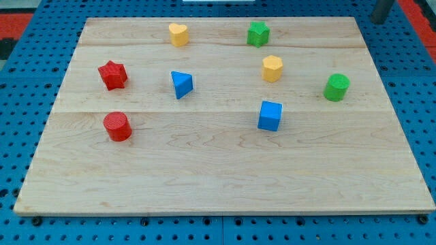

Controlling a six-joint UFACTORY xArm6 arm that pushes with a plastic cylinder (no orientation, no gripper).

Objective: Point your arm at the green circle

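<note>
The green circle (336, 88), a short cylinder, stands near the board's right edge, about mid-height. A dark rod shows at the view's top right corner, off the board; my tip (377, 21) is above and to the right of the green circle, well apart from it. The nearest other blocks to the circle are a yellow hexagon (272, 69) to its left and a blue cube (270, 116) lower left.
A green star (257, 33) and a yellow heart (178, 34) sit near the board's top edge. A red star (112, 75), a blue triangle (181, 84) and a red cylinder (117, 126) are on the left. The wooden board (218, 184) lies on a blue pegboard.
</note>
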